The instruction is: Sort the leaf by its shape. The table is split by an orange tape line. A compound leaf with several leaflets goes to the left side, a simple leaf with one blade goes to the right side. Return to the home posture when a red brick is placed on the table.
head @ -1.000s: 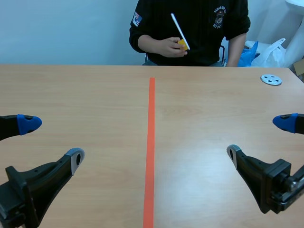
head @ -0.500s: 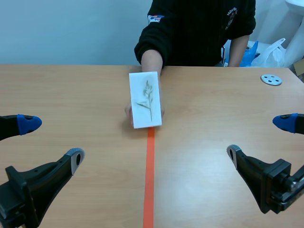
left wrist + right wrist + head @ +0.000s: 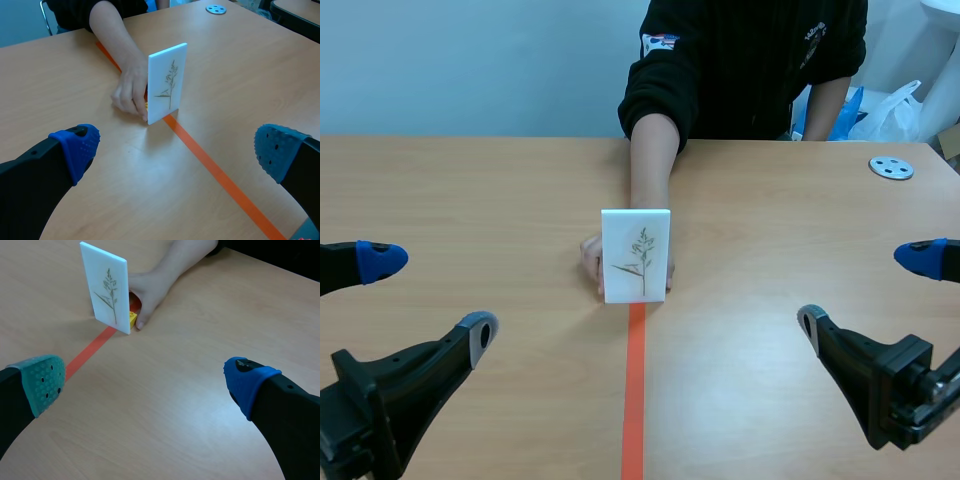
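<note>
A white card [image 3: 636, 255] bearing a pressed sprig with a branched, feathery top and a thin side blade stands upright on the orange tape line [image 3: 634, 400], mid-table. A person's hand [image 3: 590, 262] holds it from behind. In the left wrist view the card [image 3: 167, 82] and hand [image 3: 130, 92] are well ahead of my open left gripper [image 3: 175, 150]. The right wrist view shows the card [image 3: 106, 290] on a small yellow base [image 3: 132, 318], ahead of my open right gripper [image 3: 145, 382]. Both grippers [image 3: 430, 297] [image 3: 865, 290] sit low near the front, holding nothing.
The person sits across the table, forearm [image 3: 650, 160] reaching over the line. A small metal disc [image 3: 891, 167] lies at the far right. Plastic bags [image 3: 880, 110] are behind the table's far right edge.
The person brought the card down from in front of the chest and set it upright on the tape line, closer to me. Neither arm has moved.
</note>
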`<state>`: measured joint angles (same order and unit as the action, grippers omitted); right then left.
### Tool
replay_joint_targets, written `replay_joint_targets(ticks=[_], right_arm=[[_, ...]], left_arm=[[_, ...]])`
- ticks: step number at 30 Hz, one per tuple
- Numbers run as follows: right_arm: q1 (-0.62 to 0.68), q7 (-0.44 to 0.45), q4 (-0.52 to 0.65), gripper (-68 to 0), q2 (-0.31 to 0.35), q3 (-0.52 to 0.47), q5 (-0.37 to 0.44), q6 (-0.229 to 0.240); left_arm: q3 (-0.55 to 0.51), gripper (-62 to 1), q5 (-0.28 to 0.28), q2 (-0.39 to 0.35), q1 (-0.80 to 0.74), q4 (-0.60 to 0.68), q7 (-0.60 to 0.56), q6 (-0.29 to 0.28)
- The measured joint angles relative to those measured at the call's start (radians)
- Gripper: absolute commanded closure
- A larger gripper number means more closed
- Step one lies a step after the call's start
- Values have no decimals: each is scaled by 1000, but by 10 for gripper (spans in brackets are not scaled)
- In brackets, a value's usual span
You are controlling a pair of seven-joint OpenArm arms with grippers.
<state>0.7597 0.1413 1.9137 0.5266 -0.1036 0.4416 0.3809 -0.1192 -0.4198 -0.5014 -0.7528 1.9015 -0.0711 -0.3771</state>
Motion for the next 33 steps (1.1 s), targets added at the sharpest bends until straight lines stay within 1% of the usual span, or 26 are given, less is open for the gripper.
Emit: replay_joint_targets(ticks=[8, 10, 12, 14, 17, 19, 21, 25, 28, 31, 33], right_arm=[[0, -2, 0, -679, 0, 0, -1, 0], [-10, -22, 0, -679, 0, 0, -21, 0], [-43, -41, -8, -679, 0, 0, -59, -1], [-102, -41, -39, -679, 0, 0, -58, 0], [-203, -52, -119, -679, 0, 3, -57, 19], [-260, -57, -180, -679, 0, 29, -57, 28], [-317, -57, -248, -679, 0, 79, -57, 60], [-443, -57, -399, -679, -9, 222, -68, 65], [-550, -55, -518, -679, -39, 299, -108, 64], [-652, -21, -624, -679, -79, 360, -143, 64], [-711, -6, -682, -679, -112, 391, -150, 63]], left_arm=[[0, -623, 0, 0, 0, 0, 0, 0], [0, -623, 0, 0, 0, 0, 0, 0], [0, -623, 0, 0, 0, 0, 0, 0], [0, -623, 0, 0, 0, 0, 0, 0], [0, -623, 0, 0, 0, 0, 0, 0], [0, -623, 0, 0, 0, 0, 0, 0], [0, -623, 0, 0, 0, 0, 0, 0], [0, -623, 0, 0, 0, 0, 0, 0], [0, -623, 0, 0, 0, 0, 0, 0], [0, -623, 0, 0, 0, 0, 0, 0], [0, -623, 0, 0, 0, 0, 0, 0]])
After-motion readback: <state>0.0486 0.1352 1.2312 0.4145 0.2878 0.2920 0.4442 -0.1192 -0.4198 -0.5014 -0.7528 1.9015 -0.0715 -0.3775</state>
